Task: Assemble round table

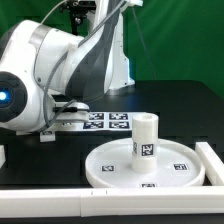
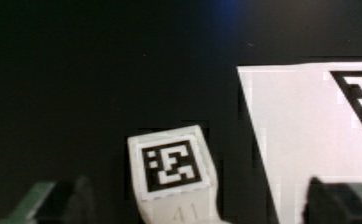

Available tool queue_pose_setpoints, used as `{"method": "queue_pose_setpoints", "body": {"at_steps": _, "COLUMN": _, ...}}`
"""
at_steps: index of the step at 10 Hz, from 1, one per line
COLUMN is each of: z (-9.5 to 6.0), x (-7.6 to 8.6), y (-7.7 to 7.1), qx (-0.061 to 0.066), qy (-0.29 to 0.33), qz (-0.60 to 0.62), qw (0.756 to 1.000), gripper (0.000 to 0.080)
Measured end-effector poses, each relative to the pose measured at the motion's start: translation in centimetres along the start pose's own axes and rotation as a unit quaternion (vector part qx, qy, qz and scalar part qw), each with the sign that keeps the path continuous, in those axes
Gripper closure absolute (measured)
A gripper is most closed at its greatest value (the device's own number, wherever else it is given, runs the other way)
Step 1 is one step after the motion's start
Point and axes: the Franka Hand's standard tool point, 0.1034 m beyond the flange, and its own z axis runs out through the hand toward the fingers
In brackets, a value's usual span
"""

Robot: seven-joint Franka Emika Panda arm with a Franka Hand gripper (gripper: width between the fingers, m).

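Post (image 1: 146, 134) upright on disc (image 1: 120, 156) hub, long axis vertical, pincer (image 2: 196, 198) spread wide

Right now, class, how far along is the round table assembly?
Done: the cylindrical post stands upright on the disc's centre. In hand: nothing gripped; the open gripper hangs over a white tagged part. Left: likely grasping and fitting that part.

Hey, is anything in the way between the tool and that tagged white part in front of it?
Nothing visible. In the wrist view the open tool frames the tagged part, with only black table between; the marker board lies off to one side.
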Motion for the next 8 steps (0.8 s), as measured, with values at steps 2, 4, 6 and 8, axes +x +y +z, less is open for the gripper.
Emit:
{"method": "queue_pose_setpoints", "body": {"at_steps": 2, "z": 0.0, "x": 0.0, "y": 0.0, "qx": 0.0, "qy": 0.0, "qz": 0.0, "qw": 1.0, "gripper": 0.0389}}
{"method": "queue_pose_setpoints", "body": {"at_steps": 4, "z": 0.0, "x": 0.0, "y": 0.0, "qx": 0.0, "qy": 0.0, "qz": 0.0, "qw": 1.0, "gripper": 0.0704}}
{"method": "queue_pose_setpoints", "body": {"at_steps": 6, "z": 0.0, "x": 0.0, "y": 0.0, "qx": 0.0, "qy": 0.0, "qz": 0.0, "qw": 1.0, "gripper": 0.0782}}
{"method": "queue_pose_setpoints", "body": {"at_steps": 8, "z": -1.6, "x": -0.7, "y": -0.5, "qx": 0.001, "qy": 0.011, "qz": -0.006, "qw": 1.0, "gripper": 0.0794}}
